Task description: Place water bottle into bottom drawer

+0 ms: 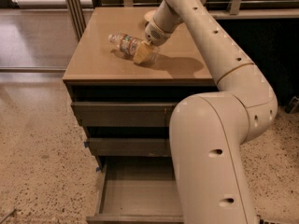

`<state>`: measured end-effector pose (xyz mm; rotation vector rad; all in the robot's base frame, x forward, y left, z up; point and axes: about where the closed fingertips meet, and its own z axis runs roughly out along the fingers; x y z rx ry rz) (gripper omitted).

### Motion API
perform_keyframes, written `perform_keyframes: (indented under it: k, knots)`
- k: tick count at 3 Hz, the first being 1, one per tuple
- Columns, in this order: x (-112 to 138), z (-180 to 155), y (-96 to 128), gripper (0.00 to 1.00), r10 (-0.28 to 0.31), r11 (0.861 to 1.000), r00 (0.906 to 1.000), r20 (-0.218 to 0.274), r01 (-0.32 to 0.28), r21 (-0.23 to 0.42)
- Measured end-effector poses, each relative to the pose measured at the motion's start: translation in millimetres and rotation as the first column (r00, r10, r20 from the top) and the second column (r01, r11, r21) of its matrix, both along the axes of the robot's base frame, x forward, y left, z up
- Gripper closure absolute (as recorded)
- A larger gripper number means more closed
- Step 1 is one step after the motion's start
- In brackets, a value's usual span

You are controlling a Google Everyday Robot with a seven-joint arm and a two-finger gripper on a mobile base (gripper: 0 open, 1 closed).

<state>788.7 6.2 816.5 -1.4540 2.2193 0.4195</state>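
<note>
The water bottle (124, 43) lies on its side on the tan cabinet top (93, 55), with its white cap pointing to the back left. My gripper (145, 53) is down at the bottle's base end, right against it. The bottom drawer (135, 188) is pulled open below, and its flat floor is bare. My large cream arm (215, 139) hides the drawer's right part.
A cream shallow bowl (148, 16) sits at the back of the cabinet top, partly behind my arm. The two upper drawers (121, 113) are pushed in. Speckled floor lies to the left, and a dark wall and railing to the right.
</note>
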Motion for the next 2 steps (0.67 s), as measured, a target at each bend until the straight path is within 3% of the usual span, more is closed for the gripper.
perform_keyframes:
  k: [1,2]
  knots:
    - [0,3,0,1.00,0.000,1.000,1.0000,0.000,0.000,0.000]
    - [-38,41,12,1.00,0.121,0.993,0.9927,0.006,-0.120,-0.012]
